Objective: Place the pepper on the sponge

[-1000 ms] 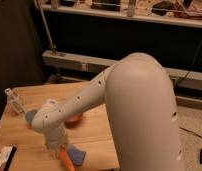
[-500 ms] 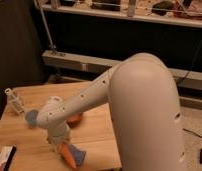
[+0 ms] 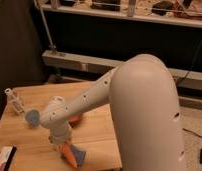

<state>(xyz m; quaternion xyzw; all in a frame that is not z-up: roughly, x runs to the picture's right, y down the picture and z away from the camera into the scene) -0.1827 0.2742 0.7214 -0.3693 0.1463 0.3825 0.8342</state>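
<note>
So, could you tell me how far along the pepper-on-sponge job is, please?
Nearly there, it seems. Done: the pepper has been brought over the sponge, near the front edge of the wooden table. In hand: the gripper still holds the pepper, largely hidden by the wrist. Left: probably settling the pepper on the sponge and withdrawing.

Claw [image 3: 63, 146] holds pepper [image 3: 69, 153] just above sponge [image 3: 80, 158].

White arm [image 3: 101, 92] down-left, wrist [image 3: 56, 120] low, jaws beneath it at lower centre.
</note>
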